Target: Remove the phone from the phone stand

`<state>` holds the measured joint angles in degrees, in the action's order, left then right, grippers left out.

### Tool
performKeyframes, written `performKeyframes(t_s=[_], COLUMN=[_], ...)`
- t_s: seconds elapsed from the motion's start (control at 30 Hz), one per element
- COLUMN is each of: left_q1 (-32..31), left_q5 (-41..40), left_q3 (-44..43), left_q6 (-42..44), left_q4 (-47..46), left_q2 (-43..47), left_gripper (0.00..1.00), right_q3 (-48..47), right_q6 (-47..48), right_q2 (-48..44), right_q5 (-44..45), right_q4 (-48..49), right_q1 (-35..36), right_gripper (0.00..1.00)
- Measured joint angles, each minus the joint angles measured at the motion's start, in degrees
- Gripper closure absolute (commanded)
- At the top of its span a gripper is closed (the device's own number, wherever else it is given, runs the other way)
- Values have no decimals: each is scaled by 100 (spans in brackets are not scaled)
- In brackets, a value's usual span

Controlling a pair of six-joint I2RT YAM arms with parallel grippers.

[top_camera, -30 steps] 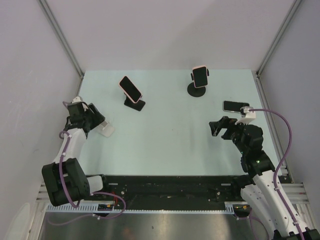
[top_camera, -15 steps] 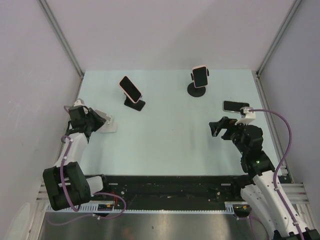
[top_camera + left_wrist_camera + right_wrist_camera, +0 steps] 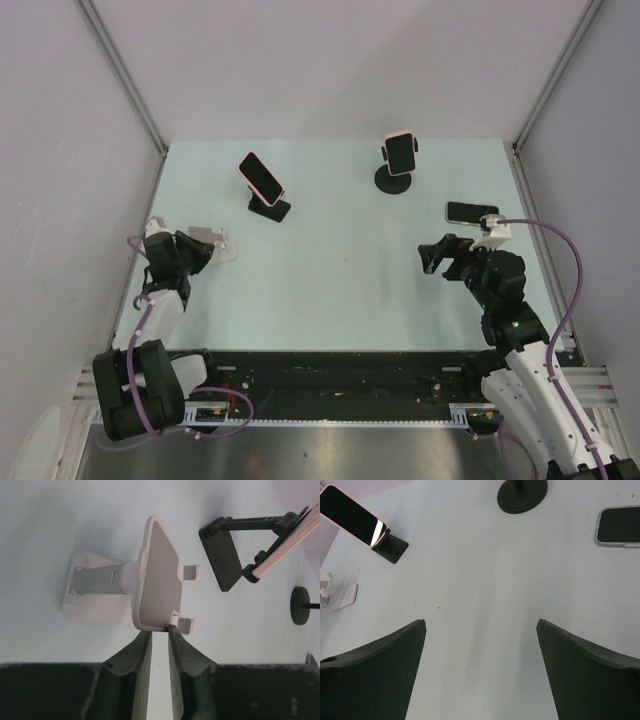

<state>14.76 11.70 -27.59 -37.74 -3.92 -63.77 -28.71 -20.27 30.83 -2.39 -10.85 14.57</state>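
We have two phones to lift — a pink-edged phone (image 3: 261,177) propped far left — our left gripper (image 3: 159,645) nearly closed on the empty white stand (image 3: 125,592), right gripper (image 3: 480,640) wide and empty; slick, rigid glass, so grip the long edges.

- The middle of the surface (image 3: 340,270) lies bare from the near edge up to the stands, a wide lane between both arms.
- Upper left of centre, a black stand (image 3: 270,208) carrying a tilted phone (image 3: 260,176) blocks the way.
- Upper centre-right, a round-based stand (image 3: 394,181) holds another phone (image 3: 401,153) upright.
- At the right edge a flat phone (image 3: 471,212) lies just above the right gripper (image 3: 440,255).
- At left, a white stand (image 3: 215,245) sits directly ahead of the left gripper's fingers (image 3: 177,652), its plate gripped between them.
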Motion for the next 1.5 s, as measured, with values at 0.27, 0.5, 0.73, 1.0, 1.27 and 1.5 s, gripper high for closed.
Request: performKeyframes(t_s=[0.27,0.5,0.73,1.0,1.27,1.5], left_q1=[0,0,0,0,0,66], left_q5=[-415,-584,-601,-603,-726,-734], left_q3=[605,728,844,914,837,26], left_q6=[-442,-562,-761,-883,-890,-828], left_q4=[-835,-1320,-1753,-2013,-2334,-2883], left_q2=[605,638,258,52,-31,-846], left_gripper=[78,80,79,93,100,100], right_q3=[52,63,63,74,74,111], right_q6=[0,0,0,-2,0,74], right_q2=[0,0,2,13,37,31], right_q5=[-2,-2,-2,-4,-13,-240], right_q4=[0,2,2,7,7,133], right_q1=[0,0,0,11,20,20], right_gripper=[2,2,2,2,2,4])
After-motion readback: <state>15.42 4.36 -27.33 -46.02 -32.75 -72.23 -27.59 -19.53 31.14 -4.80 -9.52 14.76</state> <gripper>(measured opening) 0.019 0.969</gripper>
